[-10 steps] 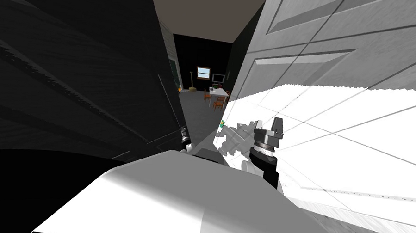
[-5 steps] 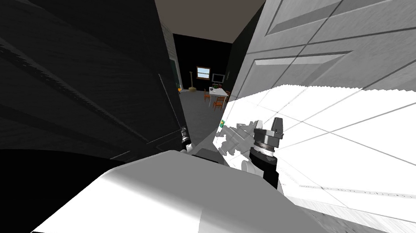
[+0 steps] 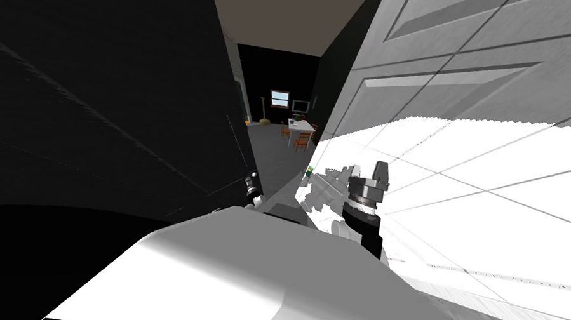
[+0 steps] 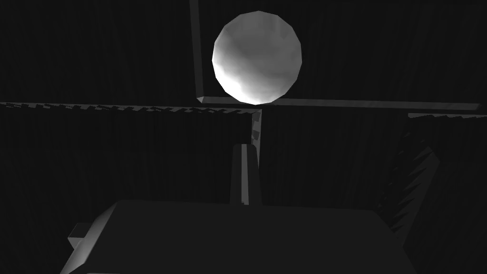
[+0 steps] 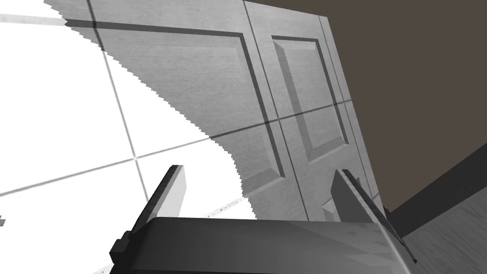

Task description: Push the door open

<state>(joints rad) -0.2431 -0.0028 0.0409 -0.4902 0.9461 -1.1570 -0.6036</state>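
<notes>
The dark door (image 3: 124, 91) is standing along my left side, in deep shadow, with its face running away toward a gap in the middle of the head view. Through that gap the grey floor (image 3: 272, 157) is leading on to a white table (image 3: 301, 126) with orange chairs (image 3: 301, 144) well beyond. The left gripper (image 4: 245, 147) is pointing at this dark door just below its round, light grey knob (image 4: 257, 57). Its fingers are lying pressed together with nothing between them, as one blunt tip. I cannot tell whether that tip is touching the panel or hanging just off it. The right gripper (image 3: 366, 169) is reaching forward beside a grey panelled door (image 5: 190, 71) on my right, which is partly washed out by bright light. Its fingers are standing wide apart and holding nothing. I am judging the knobbed door to be the one meant, and the push to be partly done, since an opening is already showing. The gap is looking narrow beside my body, so what is remaining is probably more pushing with the closed left tip to swing the leaf further aside
</notes>
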